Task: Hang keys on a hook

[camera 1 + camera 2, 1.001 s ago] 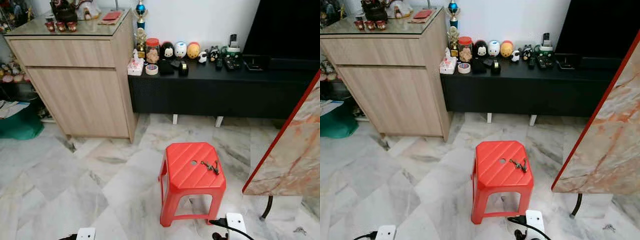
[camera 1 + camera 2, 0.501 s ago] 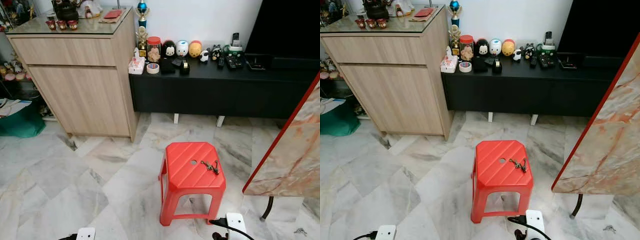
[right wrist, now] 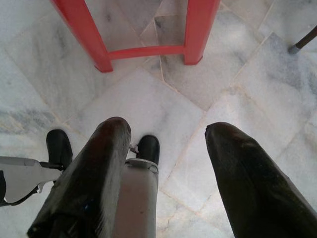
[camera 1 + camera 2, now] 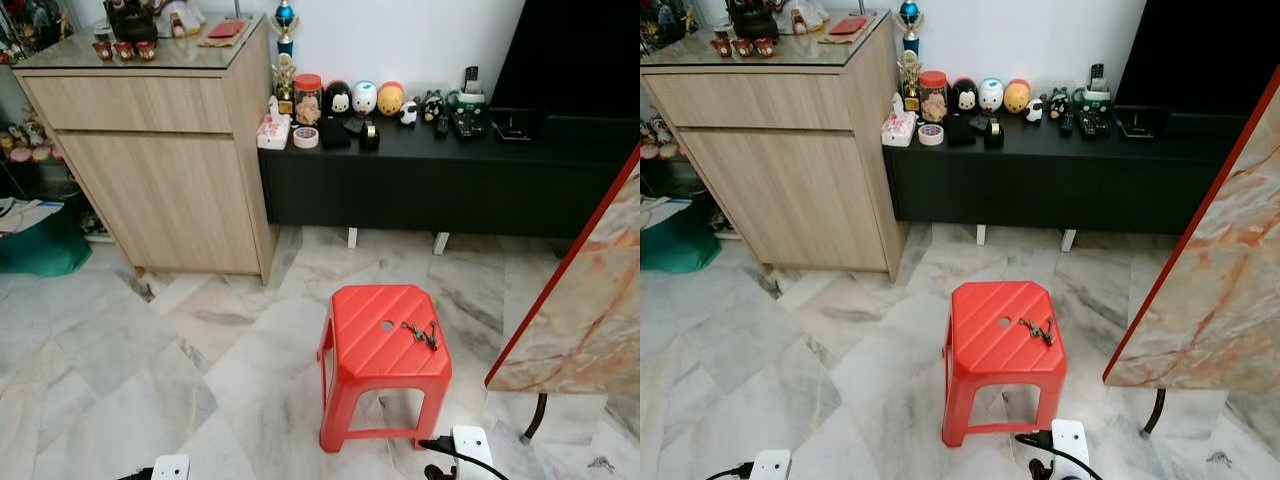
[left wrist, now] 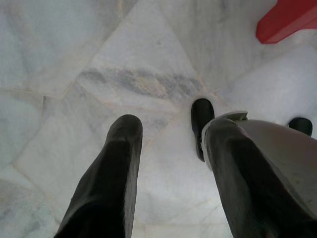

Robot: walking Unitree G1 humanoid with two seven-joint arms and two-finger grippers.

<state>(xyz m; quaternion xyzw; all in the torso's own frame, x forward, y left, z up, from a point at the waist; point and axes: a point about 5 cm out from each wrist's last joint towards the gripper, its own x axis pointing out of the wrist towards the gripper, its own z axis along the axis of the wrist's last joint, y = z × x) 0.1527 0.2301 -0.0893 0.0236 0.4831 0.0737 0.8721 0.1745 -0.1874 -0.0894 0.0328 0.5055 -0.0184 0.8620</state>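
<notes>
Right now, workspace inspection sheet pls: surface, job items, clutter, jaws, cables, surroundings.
Surface: red stool on the marble floor.
Job's things: keys lie on the stool top beside its centre hole; hook: nothing seen.
Clutter: jar, tape roll, round figurines and remotes on the black console.
Grippers: left gripper and right gripper hang over the floor, jaws apart, holding nothing.
Cables: black cable at the right arm.
Surroundings: wooden cabinet left of the console, marble-patterned panel on the right.

One red stool (image 4: 385,345), one bunch of keys (image 4: 421,332), one wooden cabinet (image 4: 160,160), two end effectors.
</notes>
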